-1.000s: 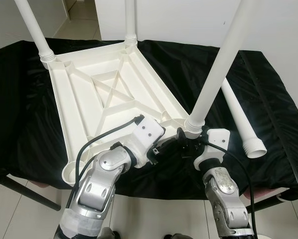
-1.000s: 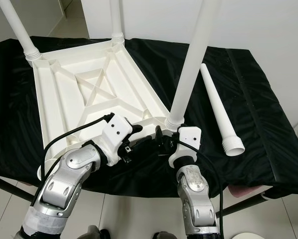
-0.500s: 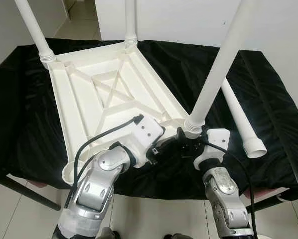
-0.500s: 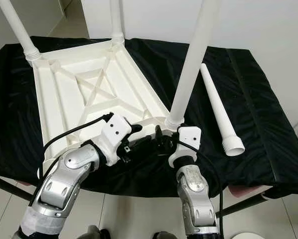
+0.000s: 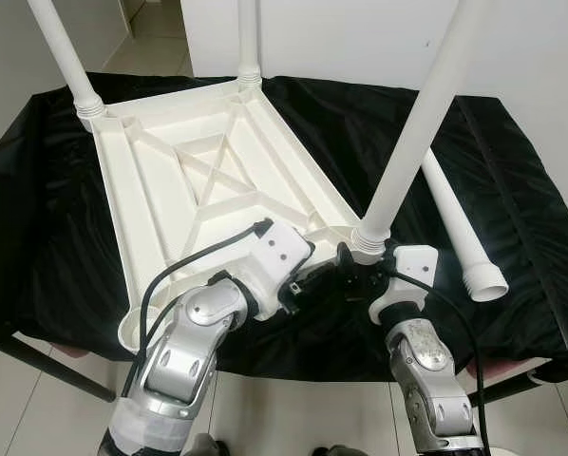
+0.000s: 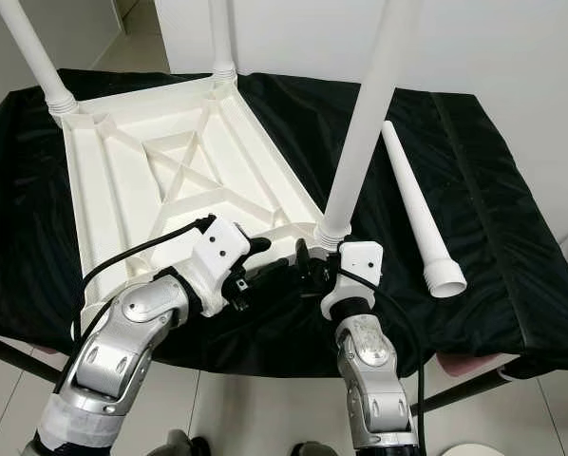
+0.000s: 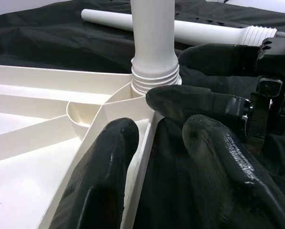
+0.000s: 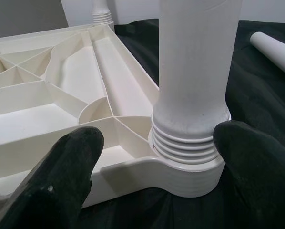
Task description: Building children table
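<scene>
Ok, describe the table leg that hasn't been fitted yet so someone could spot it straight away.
Start at the black cloth covering the work surface, where the white tabletop lies upside down. To the right of it, past the nearest upright leg, lies the loose leg. It is the only leg lying flat on the cloth rather than standing in a corner socket, its wide threaded end toward the robot.

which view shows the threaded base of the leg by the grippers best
The right wrist view: the threaded base sits close between the open right gripper fingers, every ridge clear. The left wrist view shows it farther off; both eye views show it small.
</scene>
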You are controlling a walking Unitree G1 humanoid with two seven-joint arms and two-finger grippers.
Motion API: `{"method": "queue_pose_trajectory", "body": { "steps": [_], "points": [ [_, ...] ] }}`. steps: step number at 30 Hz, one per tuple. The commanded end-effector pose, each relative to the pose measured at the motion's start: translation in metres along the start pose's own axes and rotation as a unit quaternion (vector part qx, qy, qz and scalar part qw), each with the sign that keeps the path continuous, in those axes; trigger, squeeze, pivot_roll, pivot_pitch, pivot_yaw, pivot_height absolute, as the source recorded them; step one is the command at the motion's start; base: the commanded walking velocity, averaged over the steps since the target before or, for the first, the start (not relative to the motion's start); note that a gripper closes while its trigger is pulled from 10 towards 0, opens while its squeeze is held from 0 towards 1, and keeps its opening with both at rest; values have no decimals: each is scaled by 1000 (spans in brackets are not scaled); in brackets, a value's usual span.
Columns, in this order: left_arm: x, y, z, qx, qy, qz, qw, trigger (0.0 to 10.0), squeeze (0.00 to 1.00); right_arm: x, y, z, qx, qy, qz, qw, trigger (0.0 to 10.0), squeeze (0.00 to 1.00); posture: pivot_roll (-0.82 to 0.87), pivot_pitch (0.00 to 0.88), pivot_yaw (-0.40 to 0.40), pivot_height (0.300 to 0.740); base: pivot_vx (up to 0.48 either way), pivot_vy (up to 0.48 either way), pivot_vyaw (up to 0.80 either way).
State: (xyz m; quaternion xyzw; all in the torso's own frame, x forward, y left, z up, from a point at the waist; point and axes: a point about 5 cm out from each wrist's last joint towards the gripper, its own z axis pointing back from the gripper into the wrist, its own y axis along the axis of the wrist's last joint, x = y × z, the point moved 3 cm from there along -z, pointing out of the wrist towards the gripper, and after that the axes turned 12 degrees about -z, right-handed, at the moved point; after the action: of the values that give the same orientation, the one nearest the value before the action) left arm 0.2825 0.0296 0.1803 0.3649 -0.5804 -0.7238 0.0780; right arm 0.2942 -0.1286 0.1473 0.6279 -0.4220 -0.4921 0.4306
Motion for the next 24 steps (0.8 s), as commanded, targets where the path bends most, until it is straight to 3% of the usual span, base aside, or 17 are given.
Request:
{"method": "queue_pose_trajectory", "body": {
  "steps": [1, 24],
  "points": [
    [-1, 1, 1, -3, 16, 2, 1000, 10000, 0, 1, -2, 1, 0, -4, 3, 1000, 10000, 0, -119, 130, 28, 740, 0, 0, 0],
    [-1, 2, 0, -1, 12, 2, 1000, 10000, 0, 1, -2, 0, 1, -5, 5, 1000, 10000, 0, -117, 124, 31, 740, 0, 0, 0]
  ]
}}
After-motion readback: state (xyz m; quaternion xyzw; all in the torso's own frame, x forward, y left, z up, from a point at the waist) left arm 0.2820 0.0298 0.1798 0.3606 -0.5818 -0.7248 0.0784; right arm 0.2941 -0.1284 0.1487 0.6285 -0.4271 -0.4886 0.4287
